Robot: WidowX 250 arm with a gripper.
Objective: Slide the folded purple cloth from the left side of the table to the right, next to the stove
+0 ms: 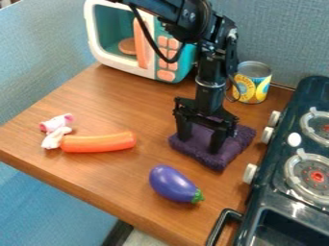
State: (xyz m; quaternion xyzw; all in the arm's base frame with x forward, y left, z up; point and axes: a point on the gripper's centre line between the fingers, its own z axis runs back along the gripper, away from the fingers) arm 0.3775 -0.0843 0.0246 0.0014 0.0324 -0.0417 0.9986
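We see a small pink-and-white thing [56,123] at the table's [122,175] left, by the white-ended orange sausage-shaped toy [99,142], then the white-and-teal toy microwave [113,61] at the back, its door closed, and the purple eggplant [172,183] lying near the front. Right of that we have the gripper [201,141] pointing down, claw wide, fingers well spread at the dark purple cloth [222,156]; we can't tell if they touch it. Behind the cloth we've got an upright yellow-labelled can [252,82], then the dark stove [260,211] along the right edge.
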